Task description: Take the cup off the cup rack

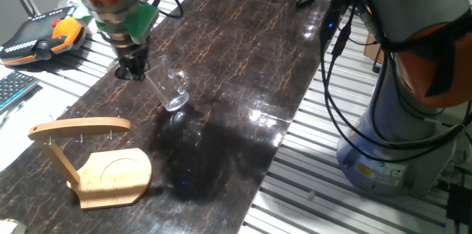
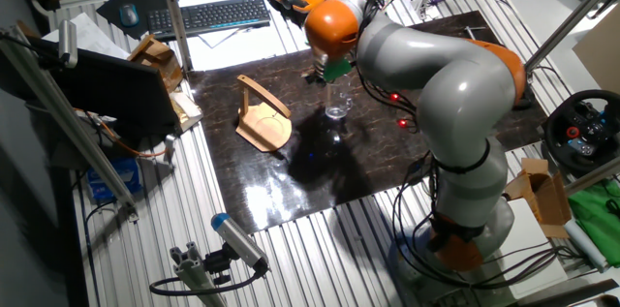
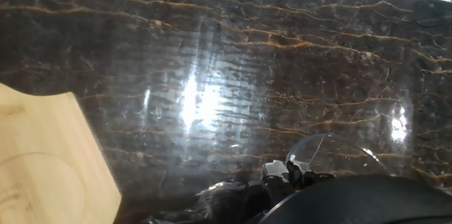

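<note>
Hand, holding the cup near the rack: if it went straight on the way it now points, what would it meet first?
Probably the dark marble tabletop. The hand points down, holding the cup clear of the cup rack; depth is unclear.

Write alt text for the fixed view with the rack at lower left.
The hand holds a clear glass cup tilted in the air above a dark marble table. The wooden rack stands at lower left, apart from the cup, with nothing hanging on it.
</note>
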`<state>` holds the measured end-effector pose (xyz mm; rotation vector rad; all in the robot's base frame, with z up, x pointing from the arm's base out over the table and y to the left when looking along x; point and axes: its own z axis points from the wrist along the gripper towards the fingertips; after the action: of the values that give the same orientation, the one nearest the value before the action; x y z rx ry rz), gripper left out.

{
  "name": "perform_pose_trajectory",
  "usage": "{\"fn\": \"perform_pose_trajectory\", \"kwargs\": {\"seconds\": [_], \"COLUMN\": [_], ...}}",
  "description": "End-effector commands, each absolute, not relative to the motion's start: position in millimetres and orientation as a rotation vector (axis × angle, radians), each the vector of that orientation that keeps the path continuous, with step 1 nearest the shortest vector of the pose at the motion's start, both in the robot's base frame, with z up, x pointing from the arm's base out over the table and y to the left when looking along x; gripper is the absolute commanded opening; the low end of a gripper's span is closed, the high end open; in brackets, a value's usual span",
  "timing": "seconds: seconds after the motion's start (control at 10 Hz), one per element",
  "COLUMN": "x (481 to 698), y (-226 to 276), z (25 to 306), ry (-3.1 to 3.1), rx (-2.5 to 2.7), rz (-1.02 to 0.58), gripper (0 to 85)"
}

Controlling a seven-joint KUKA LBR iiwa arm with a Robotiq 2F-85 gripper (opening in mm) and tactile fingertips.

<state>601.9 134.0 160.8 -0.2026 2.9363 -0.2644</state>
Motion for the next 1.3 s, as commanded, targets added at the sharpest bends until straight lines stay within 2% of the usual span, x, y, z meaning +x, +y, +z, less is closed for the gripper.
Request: {"fn": "perform_pose_trajectory", "kwargs": {"seconds": [0.0, 1.2], "x": [604.2, 604.7], "y": [135.4, 143.0], "z": [157.1, 142.7], "ry": [2.930, 2.935], "rx": [-0.207, -0.187], "rz": [-0.277, -0.279], "gripper": [2.0, 2.3]}}
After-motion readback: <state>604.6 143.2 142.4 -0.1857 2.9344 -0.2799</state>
